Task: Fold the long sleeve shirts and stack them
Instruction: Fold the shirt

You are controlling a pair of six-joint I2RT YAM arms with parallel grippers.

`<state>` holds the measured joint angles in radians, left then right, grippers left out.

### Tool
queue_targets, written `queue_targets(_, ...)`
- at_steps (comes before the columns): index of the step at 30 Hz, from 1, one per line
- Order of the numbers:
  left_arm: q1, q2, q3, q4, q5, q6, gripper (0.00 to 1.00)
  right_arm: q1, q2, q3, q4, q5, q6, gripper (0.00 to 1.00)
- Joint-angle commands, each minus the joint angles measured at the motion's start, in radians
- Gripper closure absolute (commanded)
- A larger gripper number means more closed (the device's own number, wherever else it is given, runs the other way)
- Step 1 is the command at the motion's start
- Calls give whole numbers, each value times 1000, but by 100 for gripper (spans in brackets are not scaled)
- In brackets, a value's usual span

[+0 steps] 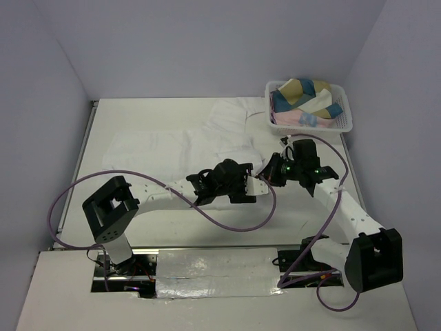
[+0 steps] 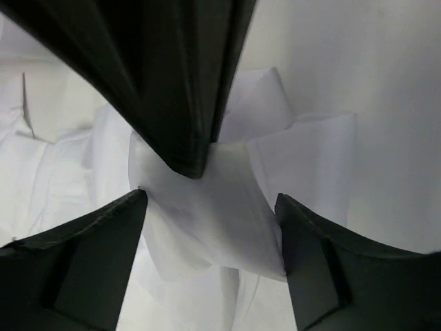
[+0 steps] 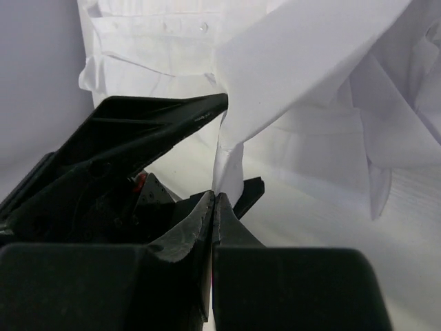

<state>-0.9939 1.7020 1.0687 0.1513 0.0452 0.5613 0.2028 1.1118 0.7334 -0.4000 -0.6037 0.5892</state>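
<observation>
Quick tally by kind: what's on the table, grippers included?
long sleeve shirt: 1
basket: 1, holding coloured cloths (count unclear)
grippers: 2, left gripper and right gripper
Total: 4

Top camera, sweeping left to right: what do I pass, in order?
Left arm's base → left gripper → right gripper → basket → right arm's base. The long sleeve shirt spreads across too much of the width to place.
</observation>
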Motion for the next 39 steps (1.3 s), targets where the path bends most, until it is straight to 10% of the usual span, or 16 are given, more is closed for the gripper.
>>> queue_targets(1,-6,-2,5,99,-97,-58,16,-5,-29,20,55,-36,40,100)
queue_targets(8,-6,-24,-6,102,-143,-23,100,-5,-33,29,27,-42,11,100)
queue_targets(15,106,-122,106,-148,-105,8,100,-9,-81,144,-152,82,-121,56)
queue_targets(22,296,-110,342,-302,-123,57,100,-26,-152,66,-42,60,-66,55)
queue_targets(29,316,-78,430,-295,-145,97,100,-8,-52,-26,139,15,17,76)
queue_targets(39,356,-4,636,-308,-128,72,100,72,140,-83,297,61,86,77)
